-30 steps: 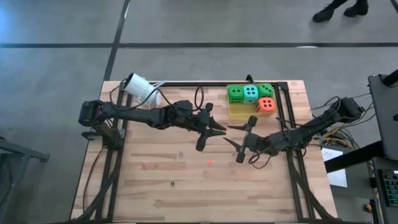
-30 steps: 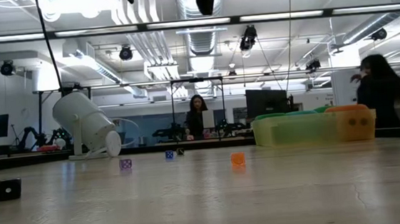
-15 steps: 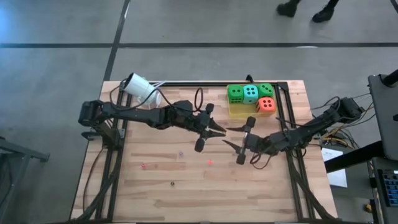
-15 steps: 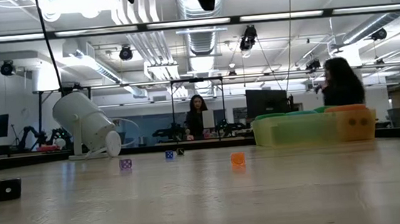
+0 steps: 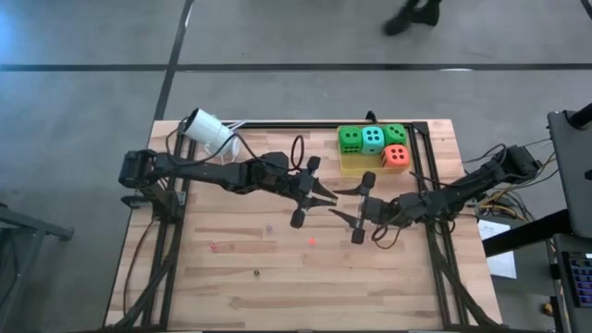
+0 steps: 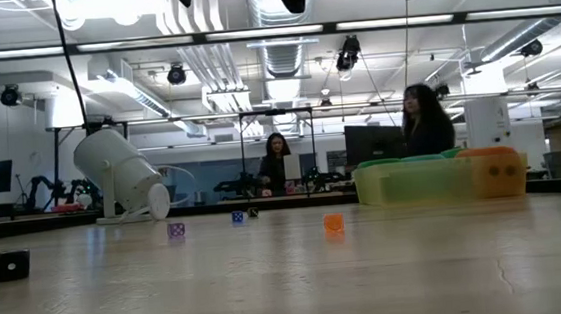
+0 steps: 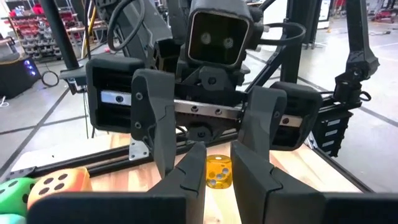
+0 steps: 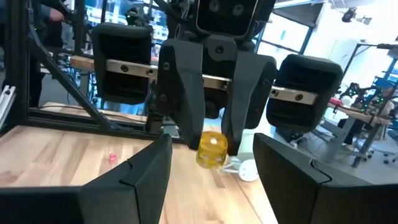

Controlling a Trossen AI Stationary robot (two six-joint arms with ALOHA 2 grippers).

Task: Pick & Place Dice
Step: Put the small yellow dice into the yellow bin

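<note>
Two green dice, a teal one and an orange-red one rest in a yellow tray at the table's far right. Over the table's middle my two grippers face each other, both level. My left gripper is shut on a small clear yellow die. My right gripper is open, and its fingers stand on either side of that die without touching it. My left gripper pinches the small yellow die's two opposite faces between its two fingertips. The fingers come level from the table's left side. The die is lifted clear of the table.
Small loose dice lie on the wood: a purple one, a red one, a pink one and a dark one. A white lamp lies at the far left. People move in the room behind.
My right gripper has edged a little toward my left gripper, and both have rolled slightly in place. The finger gaps look the same. A person has walked across the room behind the table.
</note>
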